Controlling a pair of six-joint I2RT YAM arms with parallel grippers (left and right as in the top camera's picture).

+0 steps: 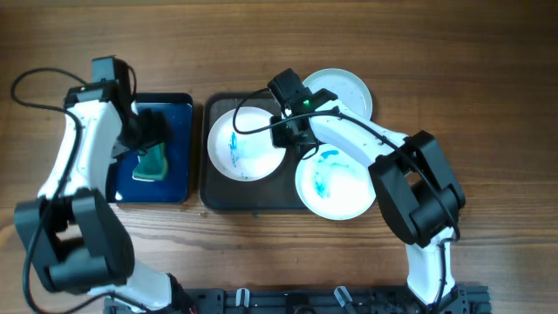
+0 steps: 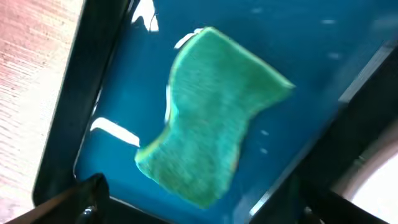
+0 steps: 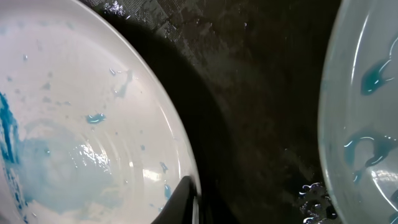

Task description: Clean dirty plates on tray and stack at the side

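Right gripper (image 1: 288,135) sits low at the right edge of the left plate (image 1: 240,148) on the tray (image 1: 207,196), right at its rim; I cannot tell whether it grips. Left gripper (image 1: 146,138) hangs wide open above the green sponge (image 2: 211,112), which lies diagonally straight below it.

White, teal and blue around the dark grey-brown tray (image 1: 228,196)
On it the left plate (image 1: 244,150) is white with blue-teal streaks; the right plate (image 1: 342,187), over its right edge, white with bolder teal smears; the rear plate (image 1: 349,87) pale white. Left of the tray, a green sponge (image 1: 153,164) on a blue tray (image 1: 179,131).
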